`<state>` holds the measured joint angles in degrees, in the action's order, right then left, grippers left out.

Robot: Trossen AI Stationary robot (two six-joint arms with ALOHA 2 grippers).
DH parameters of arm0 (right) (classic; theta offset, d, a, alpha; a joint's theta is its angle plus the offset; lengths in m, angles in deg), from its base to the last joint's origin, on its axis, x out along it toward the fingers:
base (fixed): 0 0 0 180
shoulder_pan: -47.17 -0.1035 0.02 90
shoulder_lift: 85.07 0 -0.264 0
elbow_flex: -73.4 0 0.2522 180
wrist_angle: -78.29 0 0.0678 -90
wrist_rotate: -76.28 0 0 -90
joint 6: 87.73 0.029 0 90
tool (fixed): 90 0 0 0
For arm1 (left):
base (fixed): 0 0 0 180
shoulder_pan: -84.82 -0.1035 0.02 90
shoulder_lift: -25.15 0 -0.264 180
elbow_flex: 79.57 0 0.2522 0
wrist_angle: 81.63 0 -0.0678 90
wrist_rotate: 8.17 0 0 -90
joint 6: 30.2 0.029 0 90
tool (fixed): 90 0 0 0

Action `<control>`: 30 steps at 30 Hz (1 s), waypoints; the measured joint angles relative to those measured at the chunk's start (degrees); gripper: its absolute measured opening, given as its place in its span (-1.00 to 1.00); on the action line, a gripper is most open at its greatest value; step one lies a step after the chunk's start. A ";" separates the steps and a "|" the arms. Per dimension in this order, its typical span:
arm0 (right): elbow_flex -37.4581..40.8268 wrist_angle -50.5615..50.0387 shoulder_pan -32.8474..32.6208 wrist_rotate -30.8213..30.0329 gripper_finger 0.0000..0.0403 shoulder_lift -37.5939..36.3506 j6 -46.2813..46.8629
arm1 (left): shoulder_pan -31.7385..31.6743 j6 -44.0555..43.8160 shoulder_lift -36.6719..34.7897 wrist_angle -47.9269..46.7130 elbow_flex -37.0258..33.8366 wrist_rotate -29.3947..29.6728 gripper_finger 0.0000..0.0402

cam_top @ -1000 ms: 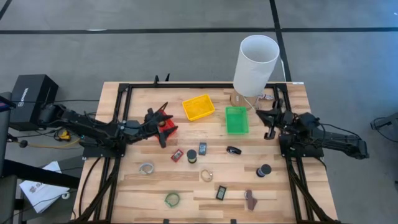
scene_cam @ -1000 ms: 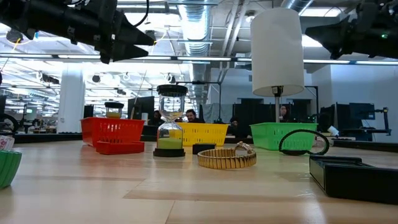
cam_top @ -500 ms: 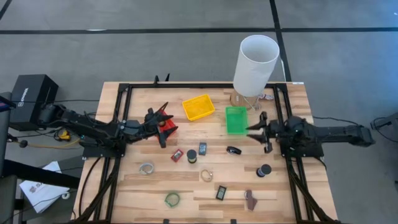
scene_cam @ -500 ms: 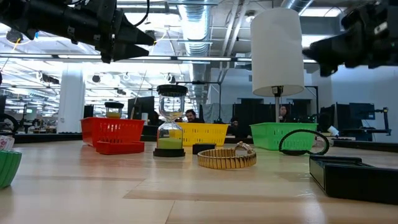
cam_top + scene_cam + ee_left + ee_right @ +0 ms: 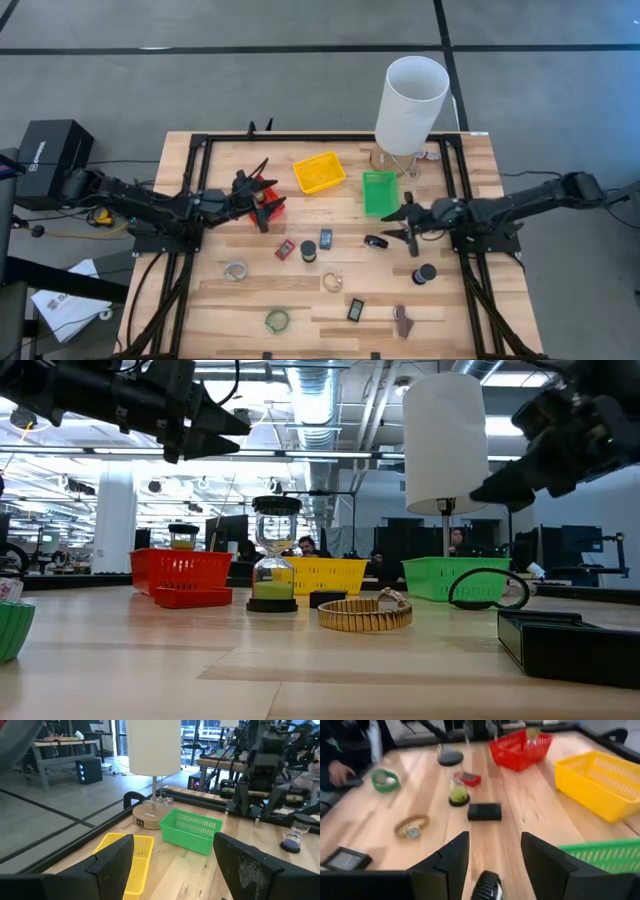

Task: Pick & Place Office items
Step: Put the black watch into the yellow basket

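Several office items lie loose on the wooden table: a red block (image 5: 284, 249), a small hourglass (image 5: 309, 251), a dark rectangle (image 5: 326, 239), a silvery ring (image 5: 236, 270), a gold watch (image 5: 332, 282), a green ring (image 5: 277, 320), a brown clip (image 5: 403, 320) and a second hourglass (image 5: 425, 273). My right gripper (image 5: 406, 226) is open and hovers just right of a small black oval item (image 5: 376, 241), which shows between its fingers (image 5: 487, 887). My left gripper (image 5: 262, 195) hangs open over the red bin (image 5: 272, 208), holding nothing.
The yellow bin (image 5: 319, 171) and green bin (image 5: 380, 192) stand at the table's far middle. The tall white cylinder (image 5: 411, 103) rises on its stand at the far right. A black frame (image 5: 200, 160) runs around the table. People sit in the room beyond the table.
My right gripper has swung from beside the green bin toward the table's left and near edge, coming down toward the small black oval item. Its fingers have opened. My left arm has kept still.
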<state>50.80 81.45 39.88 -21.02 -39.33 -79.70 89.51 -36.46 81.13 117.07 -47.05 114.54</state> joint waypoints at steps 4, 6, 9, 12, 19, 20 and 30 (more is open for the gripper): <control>-4.76 0.08 -0.96 -0.29 -0.15 9.52 0.78 | -0.13 -0.05 0.00 0.22 0.00 0.02 0.34; -7.92 -2.10 -1.34 -0.26 -0.15 13.83 2.32 | -0.11 -0.38 0.00 0.22 0.00 0.00 0.34; -14.53 -12.09 -1.83 -0.01 -0.15 18.85 5.29 | -0.11 -1.62 0.00 0.18 0.00 0.00 0.34; -22.00 -26.61 -2.59 0.07 -0.15 23.45 8.67 | -0.11 -2.14 0.00 0.18 0.00 0.00 0.34; -33.79 -45.25 -4.37 0.17 -0.15 33.91 14.51 | -0.11 -2.16 0.00 0.16 0.00 0.00 0.34; -34.85 -46.55 -4.52 0.17 -0.15 35.32 14.52 | -0.11 -2.17 0.00 0.16 0.00 0.00 0.34; -42.56 -57.04 -4.19 0.17 -0.15 46.79 15.57 | -0.11 -2.17 0.00 0.08 0.00 0.01 0.34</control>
<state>8.23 24.41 35.69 -20.85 7.45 -64.13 89.39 -38.63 81.13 117.15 -47.05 114.55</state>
